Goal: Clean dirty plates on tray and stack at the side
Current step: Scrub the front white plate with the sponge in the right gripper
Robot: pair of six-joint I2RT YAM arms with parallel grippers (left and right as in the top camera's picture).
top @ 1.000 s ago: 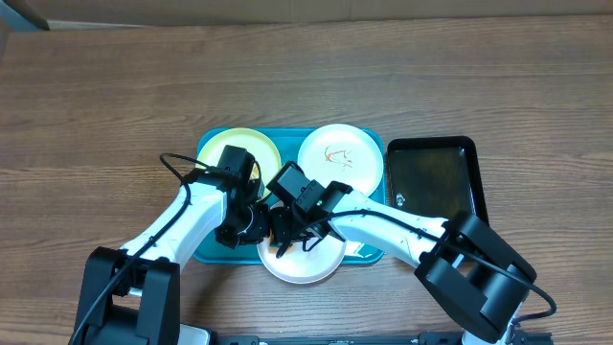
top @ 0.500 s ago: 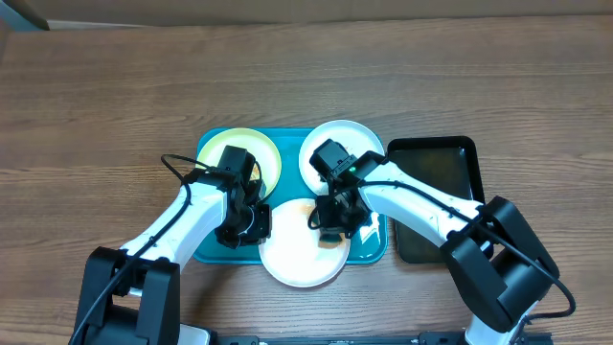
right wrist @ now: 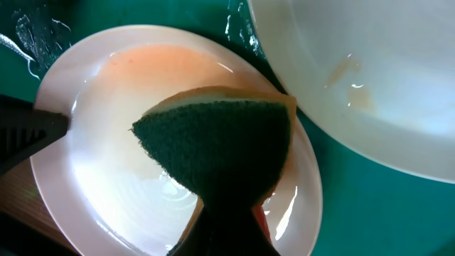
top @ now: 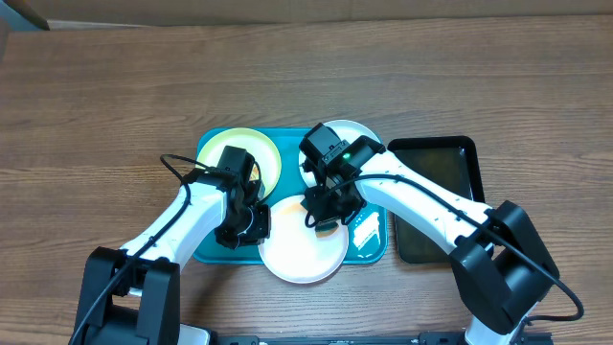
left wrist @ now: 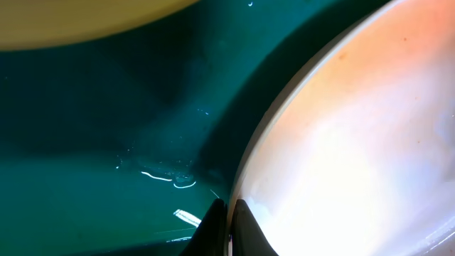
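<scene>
The teal tray (top: 213,247) holds three plates. The pale yellow-green plate (top: 255,151) lies at its back left and a white plate (top: 362,140) with a faint smear at its back right. A second white plate (top: 299,257) lies at the front, overhanging the tray's front edge. It has a pale orange film (right wrist: 163,60) on its far side. My left gripper (top: 257,226) is shut on this plate's left rim (left wrist: 234,213). My right gripper (top: 324,207) is shut on a green sponge (right wrist: 220,142), which is over the plate's back right part (right wrist: 114,156).
A smaller black tray (top: 439,192) lies right of the teal tray. Bare wooden table (top: 115,105) surrounds both trays. The back white plate's rim (right wrist: 370,85) is close beside the sponge. Water drops sit on the teal tray (left wrist: 163,176).
My right gripper has carried the sponge from the front plate's left side across to its back right part. My left gripper has kept its hold on the rim and has not moved.
</scene>
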